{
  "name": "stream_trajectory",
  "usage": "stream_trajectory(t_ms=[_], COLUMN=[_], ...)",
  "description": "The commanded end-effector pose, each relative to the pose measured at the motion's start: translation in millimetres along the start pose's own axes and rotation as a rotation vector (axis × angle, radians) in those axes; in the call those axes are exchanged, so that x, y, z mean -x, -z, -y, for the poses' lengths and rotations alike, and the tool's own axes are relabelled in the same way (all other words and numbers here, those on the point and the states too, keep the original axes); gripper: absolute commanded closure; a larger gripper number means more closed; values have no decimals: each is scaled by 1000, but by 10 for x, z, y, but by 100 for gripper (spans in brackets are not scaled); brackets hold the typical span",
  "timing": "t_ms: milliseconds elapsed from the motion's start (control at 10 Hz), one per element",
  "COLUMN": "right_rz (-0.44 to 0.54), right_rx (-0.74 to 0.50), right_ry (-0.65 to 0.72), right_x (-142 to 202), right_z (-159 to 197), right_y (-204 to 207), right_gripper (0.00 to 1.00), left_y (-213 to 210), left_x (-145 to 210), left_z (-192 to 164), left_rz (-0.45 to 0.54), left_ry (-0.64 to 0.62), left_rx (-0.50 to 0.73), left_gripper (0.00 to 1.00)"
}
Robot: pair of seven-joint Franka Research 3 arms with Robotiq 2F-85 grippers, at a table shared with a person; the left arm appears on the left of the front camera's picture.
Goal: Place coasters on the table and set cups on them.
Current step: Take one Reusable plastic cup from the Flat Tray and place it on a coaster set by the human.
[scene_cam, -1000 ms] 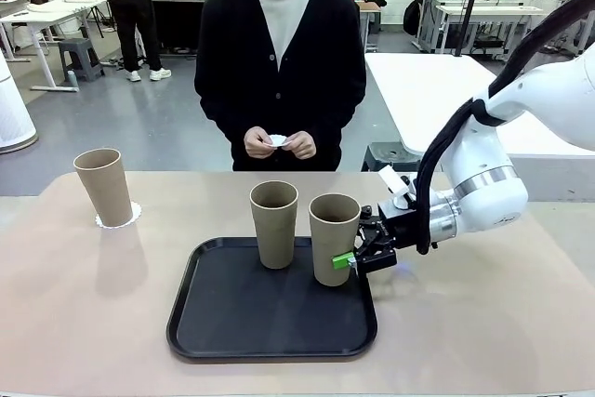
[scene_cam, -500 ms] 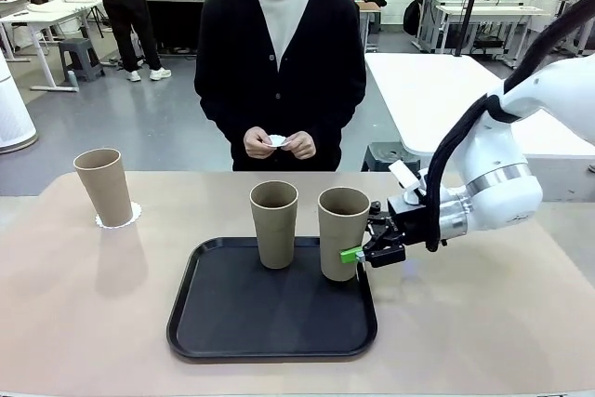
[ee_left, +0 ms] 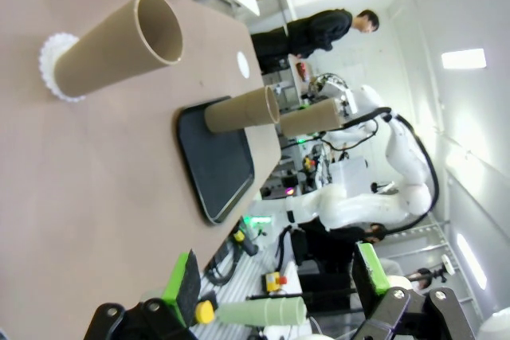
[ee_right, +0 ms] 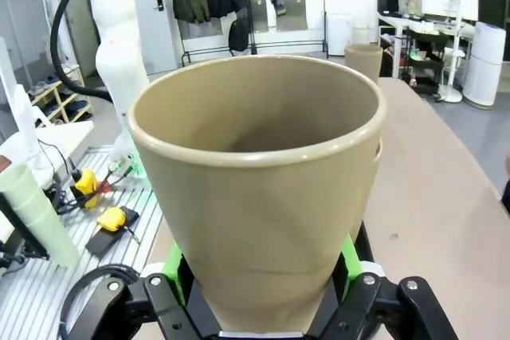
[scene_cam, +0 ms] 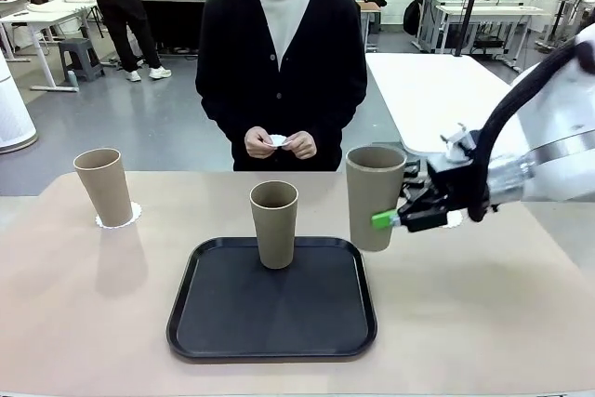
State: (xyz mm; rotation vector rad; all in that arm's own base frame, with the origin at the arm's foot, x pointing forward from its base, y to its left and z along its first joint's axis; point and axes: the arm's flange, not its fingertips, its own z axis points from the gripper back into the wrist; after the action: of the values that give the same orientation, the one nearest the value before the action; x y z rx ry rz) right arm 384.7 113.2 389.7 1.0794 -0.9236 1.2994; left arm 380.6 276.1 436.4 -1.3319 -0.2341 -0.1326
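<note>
**A:** How did the jaws of the right gripper (scene_cam: 383, 220) stand?

**B:** Clamped on 1 cup. The green pads (ee_right: 177, 267) pressed low on the wall of the held cup (scene_cam: 375, 194), 1 at each side, and its open mouth faced the wrist camera.

**A:** And where was that cup?

**B:** Upright in the air, just past the right rim of the black tray (scene_cam: 270, 327), with its base clear of both the tray and the table (scene_cam: 483, 313).

**A:** The left gripper (ee_left: 276, 272)?

**B:** Its jaws were spread wide with nothing between them, and it was well apart from the cups.

**A:** What about the other cups?

**B:** There were 2 more. The tray cup (scene_cam: 274, 222) stood upright near the tray's far edge. The far-left cup (scene_cam: 103, 186) stood on the table, on a scalloped coaster (scene_cam: 130, 217) that showed around its base.

**A:** Any other coasters?

**B:** In the left wrist view, 1 bare coaster (ee_left: 243, 63) lay flat on the table, apart from the tray. At the far side, the person's hands (scene_cam: 299, 146) held a small white paper piece (scene_cam: 277, 140) at waist height. I could not tell its shape.
</note>
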Motion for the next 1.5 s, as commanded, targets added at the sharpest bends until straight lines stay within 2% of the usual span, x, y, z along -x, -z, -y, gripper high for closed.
stream_trajectory(t_ms=[0, 300, 400, 600, 700, 800, 900, 1200, 1400], right_rz=[-10, -9, -4, -4, -9, 0, 15, 25, 40], right_rx=[24, 79, 43, 43, 52, -26, -5, -63, -2], right_ry=[8, 47, -14, -14, -2, -44, -67, -118, -86], right_x=[-284, -314, -452, -452, -436, -359, -356, -337, -304], right_z=[-245, -238, -253, -253, -250, -80, 162, 590, 849], right_y=[-117, -158, -185, -185, -199, -430, -732, -1502, -1950], right_gripper=[37, 37, 37, 37, 18, 18, 18, 18, 18], left_y=[-16, -16, -16, -16, -16, -16, -16, -16, -16], left_x=[2, 2, 2, 2, 2, 2, 2, 2, 2], left_z=[32, 32, 32, 32, 32, 32, 32, 32, 32], left_rz=[4, 4, 4, 4, 4, 4, 4, 4, 4], left_ry=[-3, -3, -3, -3, -3, -3, -3, -3, -3], left_rx=[6, 6, 6, 6, 6, 6, 6, 6, 6], left_gripper=[0, 0, 0, 0, 0, 0, 0, 0, 0])
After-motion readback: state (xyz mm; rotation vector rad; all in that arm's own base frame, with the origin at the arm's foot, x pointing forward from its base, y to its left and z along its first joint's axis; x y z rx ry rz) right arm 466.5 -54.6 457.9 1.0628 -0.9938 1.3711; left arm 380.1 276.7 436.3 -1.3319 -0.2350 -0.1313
